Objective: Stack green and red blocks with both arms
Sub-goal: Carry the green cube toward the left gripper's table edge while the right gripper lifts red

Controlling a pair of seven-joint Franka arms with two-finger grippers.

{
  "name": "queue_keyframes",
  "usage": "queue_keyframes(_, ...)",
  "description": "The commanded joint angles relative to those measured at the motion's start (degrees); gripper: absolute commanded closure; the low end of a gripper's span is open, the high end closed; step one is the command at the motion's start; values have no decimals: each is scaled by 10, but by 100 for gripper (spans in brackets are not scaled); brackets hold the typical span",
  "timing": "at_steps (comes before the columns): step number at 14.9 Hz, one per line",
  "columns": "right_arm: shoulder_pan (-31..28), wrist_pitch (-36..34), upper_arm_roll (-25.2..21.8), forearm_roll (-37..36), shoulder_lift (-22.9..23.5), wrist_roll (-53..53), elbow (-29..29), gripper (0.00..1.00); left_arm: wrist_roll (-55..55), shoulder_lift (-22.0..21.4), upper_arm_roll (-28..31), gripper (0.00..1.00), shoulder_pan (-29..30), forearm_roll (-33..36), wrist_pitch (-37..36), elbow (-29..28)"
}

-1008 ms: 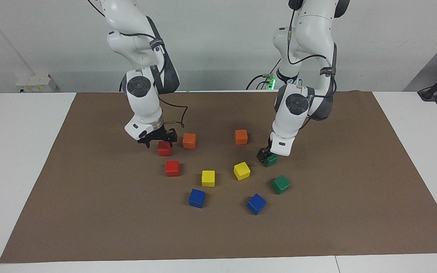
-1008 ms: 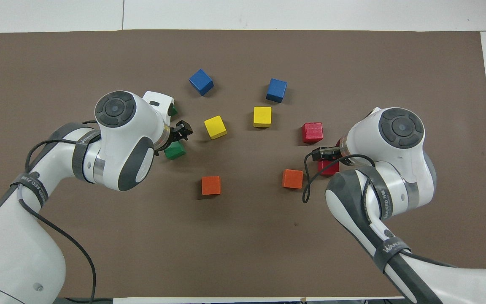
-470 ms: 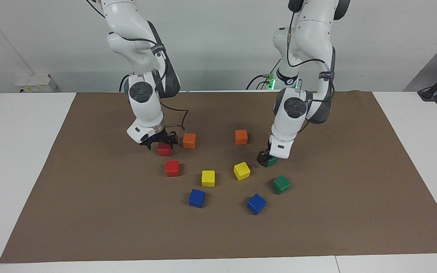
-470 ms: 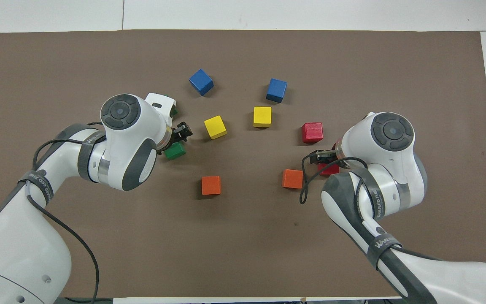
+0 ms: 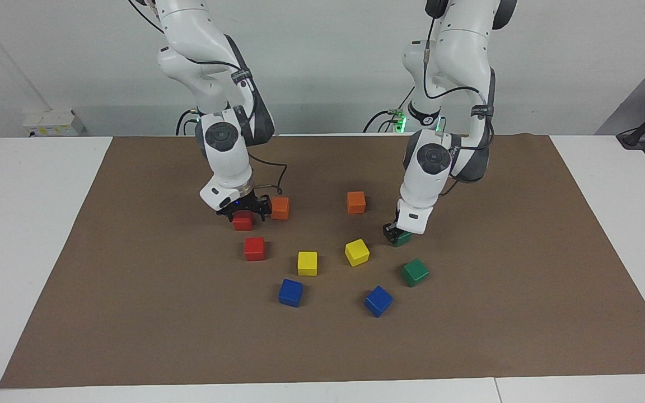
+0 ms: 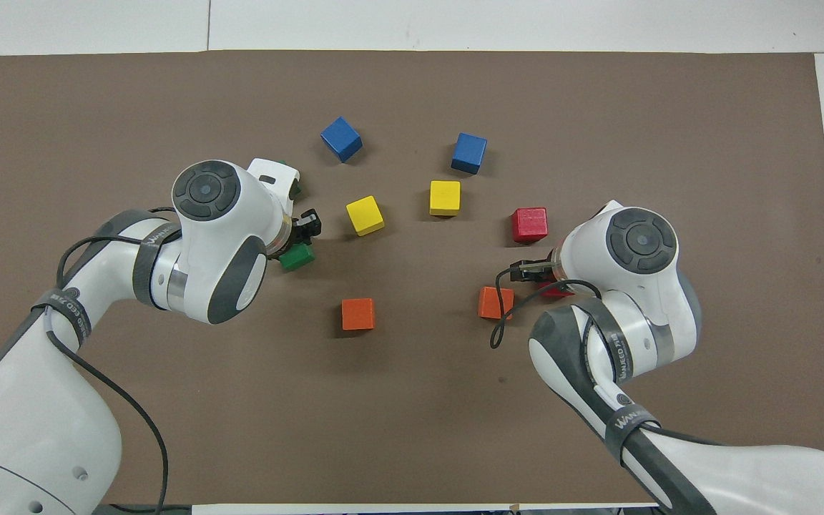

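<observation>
Both arms are down at the mat [image 5: 132, 280] right now, each on its own colour. The left gripper [image 5: 396, 235] has its fingers pinched onto the nearer green block [image 5: 402, 238], which looks to be sitting on the mat, not lifted. The other green block [image 5: 414, 272] sits just beside it, farther from the robots, so that's presumably the base of the green stack.

The right gripper [image 5: 243, 211] is low over the nearer red block [image 5: 242, 221] with its fingers spread on either side, nothing squeezed yet as far as I can tell. The second red block [image 5: 255, 248] is a little farther from the robots than that one.

What worries me:
- An orange block [image 5: 280, 207] sits right beside the red one, toward the left arm's end. One spread finger looks very close to it, so closing could nudge it or catch it too.
- The left gripper seems to hold its green block near one edge instead of dead centre. If so, the block may twist on the lift and land crooked.
- A yellow block [image 5: 356, 252] sits near the green pair, so a sloppy swing could clip it.
</observation>
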Motion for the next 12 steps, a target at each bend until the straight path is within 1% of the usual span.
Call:
queue_keyframes(1, -3, 16, 1, 9, -7, 4, -16, 1, 151, -40, 1, 100, 73, 10, -72, 18)
queue_keyframes(3, -7, 17, 1, 9, -7, 2, -20, 1, 248, -45, 1, 100, 121, 10, -74, 18)
queue_keyframes(6, -9, 17, 1, 9, -5, 0, -24, 1, 360, -41, 1, 100, 187, 6, -59, 22)
queue_keyframes(8, -9, 18, 1, 9, -3, 0, -24, 3, 382, -36, 1, 100, 204, 5, -32, 24)
queue_keyframes(9, -9, 19, 1, 9, -3, -1, -24, 6, 381, -31, 1, 100, 211, 5, -21, 25)
queue_keyframes(11, -9, 19, 1, 9, -1, -2, -27, 24, 381, -4, 2, 100, 220, 4, -9, 45)
queue_keyframes(12, -9, 23, 1, 9, -2, -2, -28, 38, 384, 7, 1, 100, 226, 5, -9, 54)
